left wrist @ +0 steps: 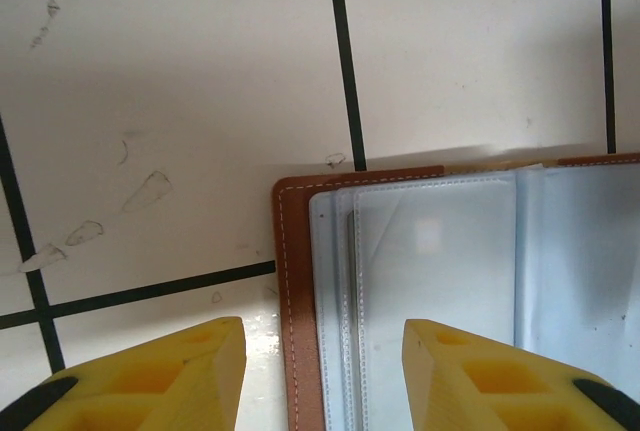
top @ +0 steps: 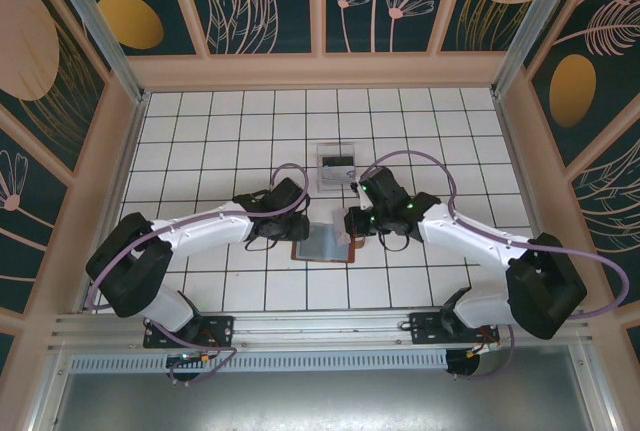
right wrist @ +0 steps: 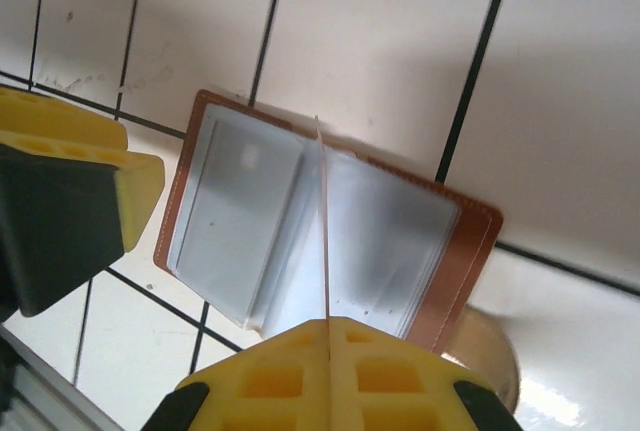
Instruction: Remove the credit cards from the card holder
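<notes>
While left jaws gape, right jaws pinch card [right wrist: 323, 231].

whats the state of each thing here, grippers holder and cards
card holder, open flat on the table
credit card, inside a clear pocket
thin sheet, standing edge-on above the holder's middle, card or pocket leaf unclear
left gripper, open, straddling the holder's edge
right gripper, shut on the thin sheet

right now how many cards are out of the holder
At least 2: a dark card and a pale one in a clear tray, beyond the card holder. The thin sheet pinched in the right fingers may be another card or a sleeve; more may hide in pockets.
</notes>
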Available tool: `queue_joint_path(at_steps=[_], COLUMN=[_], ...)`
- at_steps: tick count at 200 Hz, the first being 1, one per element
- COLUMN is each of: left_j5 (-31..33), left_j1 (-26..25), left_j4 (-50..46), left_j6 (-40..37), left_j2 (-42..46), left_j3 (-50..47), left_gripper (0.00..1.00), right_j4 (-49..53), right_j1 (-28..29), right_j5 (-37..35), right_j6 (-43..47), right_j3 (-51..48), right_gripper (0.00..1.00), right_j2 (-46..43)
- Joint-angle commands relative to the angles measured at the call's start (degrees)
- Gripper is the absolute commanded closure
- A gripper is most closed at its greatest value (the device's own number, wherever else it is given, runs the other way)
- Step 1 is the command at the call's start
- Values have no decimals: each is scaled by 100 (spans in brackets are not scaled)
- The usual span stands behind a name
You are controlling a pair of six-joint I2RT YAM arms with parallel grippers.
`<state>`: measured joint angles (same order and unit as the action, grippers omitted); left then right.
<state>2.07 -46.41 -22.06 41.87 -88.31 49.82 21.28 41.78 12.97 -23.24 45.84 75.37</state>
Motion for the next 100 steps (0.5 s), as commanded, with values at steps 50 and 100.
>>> queue_joint_path(at_steps=[50,100], left_j5=[268,118], left_j1=[45,67], left_j4=[-141,-12], left_j6=[59,144], left_j2=[212,250], left_j3=[-197,-407], left_gripper=[53,53], right_j4=[1249,1726], right_j1=[-153,-153], right_j5=[-659,-779], right_j6=[3560,5903], right_j3=[1068,1732], right_gripper=[100,100], right_j2=[113,329])
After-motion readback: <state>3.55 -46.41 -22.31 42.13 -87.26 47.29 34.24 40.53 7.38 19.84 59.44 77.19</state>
